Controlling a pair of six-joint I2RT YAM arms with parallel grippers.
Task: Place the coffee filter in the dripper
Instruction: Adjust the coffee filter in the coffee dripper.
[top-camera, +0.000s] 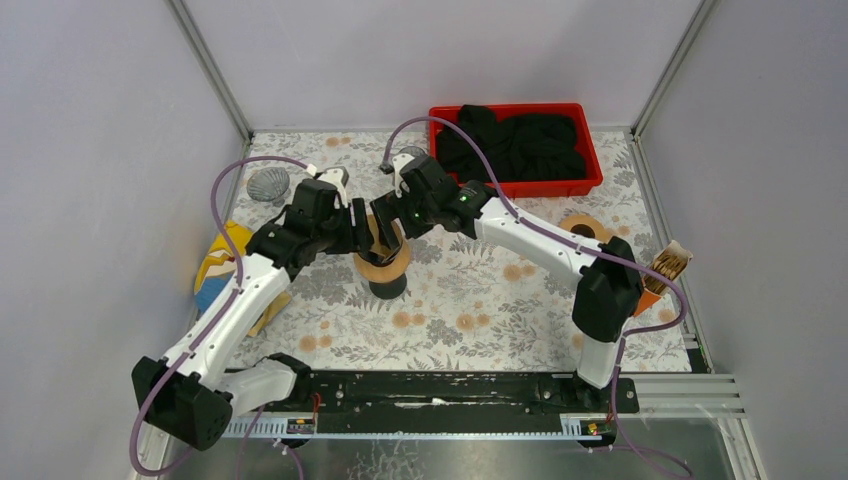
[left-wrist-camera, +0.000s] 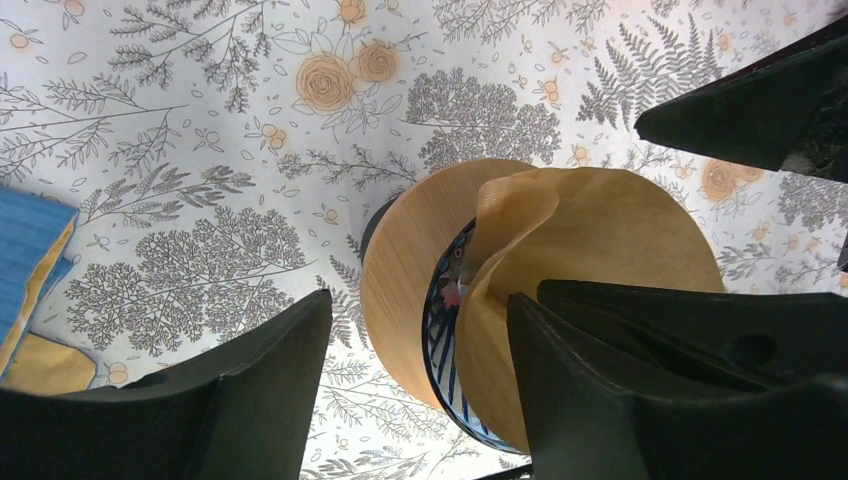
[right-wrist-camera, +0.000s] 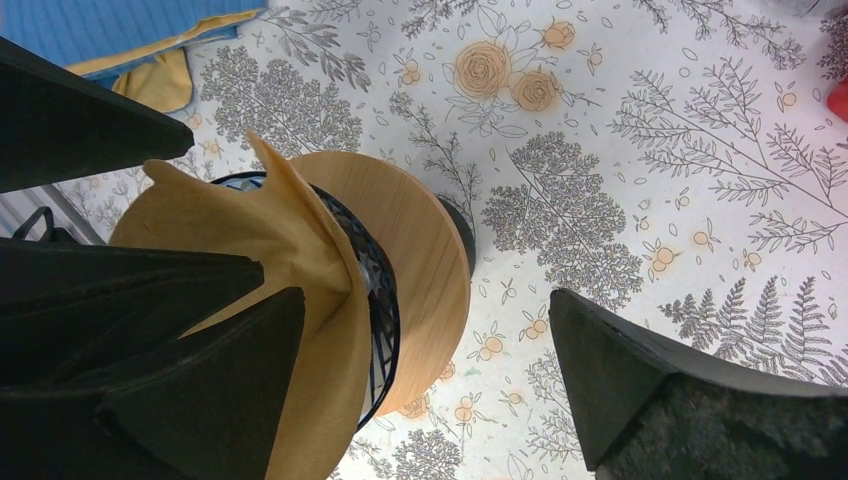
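Top external view: both arms meet over a black coffee dripper with a round wooden collar (top-camera: 386, 266), standing mid-way across the floral-print table (top-camera: 470, 310). A brown paper coffee filter (left-wrist-camera: 600, 230) sits creased in the dripper's mouth, one fold rising above the collar. Fingers of the left claw (left-wrist-camera: 418, 300) are parted, one at the filter's edge and one beside the collar. Across from it, the right claw (right-wrist-camera: 425, 295) gapes wide, gripping nothing.

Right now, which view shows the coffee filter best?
Left wrist: the coffee filter fills the centre, folded edge clear at the dripper. Right wrist: partly behind the right claw. Top view barely shows it.
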